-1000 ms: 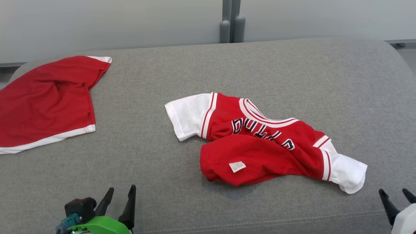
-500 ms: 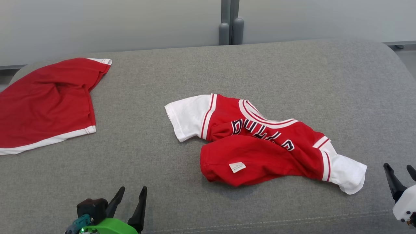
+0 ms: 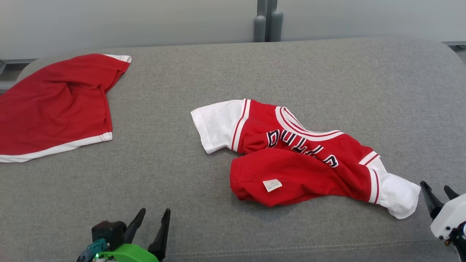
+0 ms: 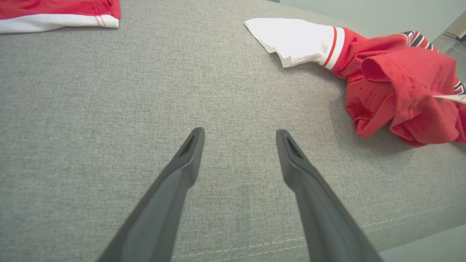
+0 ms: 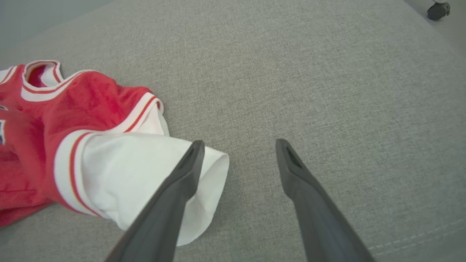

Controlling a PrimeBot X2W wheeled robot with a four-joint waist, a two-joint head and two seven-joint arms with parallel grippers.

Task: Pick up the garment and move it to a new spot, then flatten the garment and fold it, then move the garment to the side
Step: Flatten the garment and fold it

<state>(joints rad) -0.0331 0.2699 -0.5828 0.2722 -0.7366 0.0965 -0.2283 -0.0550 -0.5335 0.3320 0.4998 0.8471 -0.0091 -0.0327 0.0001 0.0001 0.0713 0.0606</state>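
Two grippers, two garments, one grey cushion (image 3: 174, 171).
Left gripper (image 3: 154, 213) and right gripper (image 3: 435, 186) both had fingers spread, holding nothing. The right one sat just beside the white sleeve (image 3: 398, 194) of the crumpled red jersey (image 3: 298, 171) (mid-cushion). A plain red garment (image 3: 54, 109) lay far left.

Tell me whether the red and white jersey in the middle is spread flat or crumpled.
Crumpled, not flat. The jersey has its hem flipped up over the lettering, inside label showing.
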